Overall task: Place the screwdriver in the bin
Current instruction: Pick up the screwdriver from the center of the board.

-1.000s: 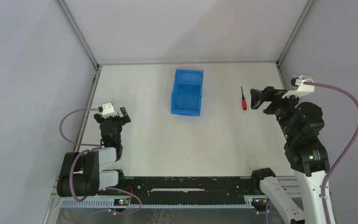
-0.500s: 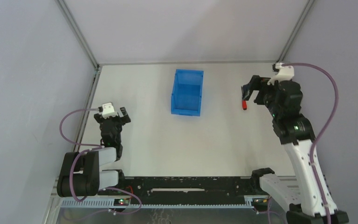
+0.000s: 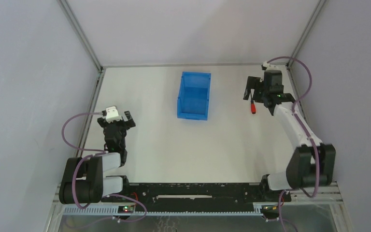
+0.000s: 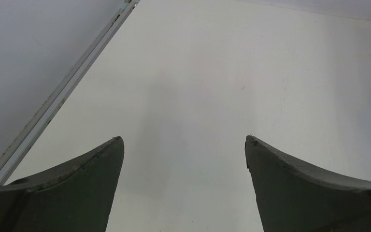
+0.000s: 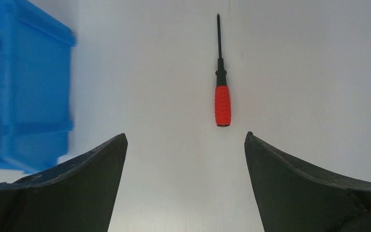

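Trouble looked likely if the right gripper [image 5: 185, 137], jaws spread wide just short of the screwdriver [image 5: 222, 104], closed off-centre and rolled it aside

screwdriver [image 5: 222, 92] between fingers [image 5: 77, 188], bin [image 5: 24, 92] left

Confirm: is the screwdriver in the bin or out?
Out. The screwdriver lies flat on the table, apart from the bin, ahead of the open right tool, untouched.
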`<move>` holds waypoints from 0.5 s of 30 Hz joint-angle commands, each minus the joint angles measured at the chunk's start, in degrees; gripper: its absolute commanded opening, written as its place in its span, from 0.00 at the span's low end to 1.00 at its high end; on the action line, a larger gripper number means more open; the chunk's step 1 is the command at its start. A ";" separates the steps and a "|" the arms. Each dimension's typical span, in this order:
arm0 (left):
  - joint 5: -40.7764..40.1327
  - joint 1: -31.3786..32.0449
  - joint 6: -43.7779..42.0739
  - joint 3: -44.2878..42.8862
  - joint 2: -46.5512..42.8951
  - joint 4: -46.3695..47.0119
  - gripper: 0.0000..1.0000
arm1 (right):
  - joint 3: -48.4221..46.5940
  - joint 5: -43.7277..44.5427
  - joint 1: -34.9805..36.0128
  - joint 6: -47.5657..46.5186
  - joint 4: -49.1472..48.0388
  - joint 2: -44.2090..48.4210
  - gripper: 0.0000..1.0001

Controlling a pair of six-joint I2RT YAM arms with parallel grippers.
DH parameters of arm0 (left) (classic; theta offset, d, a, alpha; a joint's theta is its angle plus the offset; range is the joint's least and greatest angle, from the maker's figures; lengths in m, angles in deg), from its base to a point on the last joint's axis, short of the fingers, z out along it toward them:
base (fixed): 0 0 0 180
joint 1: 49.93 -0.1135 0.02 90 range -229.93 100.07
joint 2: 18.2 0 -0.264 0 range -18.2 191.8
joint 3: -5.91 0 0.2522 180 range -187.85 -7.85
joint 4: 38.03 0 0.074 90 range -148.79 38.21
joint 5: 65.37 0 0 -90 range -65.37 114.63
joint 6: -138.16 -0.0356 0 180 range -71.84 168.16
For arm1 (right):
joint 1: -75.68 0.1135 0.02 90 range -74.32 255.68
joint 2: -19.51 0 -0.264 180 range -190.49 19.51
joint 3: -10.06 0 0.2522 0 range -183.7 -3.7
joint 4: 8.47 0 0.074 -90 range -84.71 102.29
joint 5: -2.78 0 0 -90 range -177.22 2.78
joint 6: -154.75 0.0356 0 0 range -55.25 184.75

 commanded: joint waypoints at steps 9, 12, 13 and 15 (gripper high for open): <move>-0.74 -0.31 -1.14 -2.28 -0.14 1.99 1.00 | -1.80 3.72 -0.47 -1.23 -7.66 -20.15 1.00; -0.73 -0.31 -1.18 -2.33 -0.13 1.99 1.00 | -3.15 4.64 -0.47 -1.57 -6.89 -24.14 1.00; -0.70 -0.29 -1.15 -2.31 -0.15 1.96 1.00 | -3.48 4.78 -0.53 -1.67 -6.86 -25.10 1.00; -0.75 -0.31 -1.14 -2.28 -0.18 1.99 1.00 | -3.95 4.97 -0.59 -1.84 -7.01 -27.25 0.99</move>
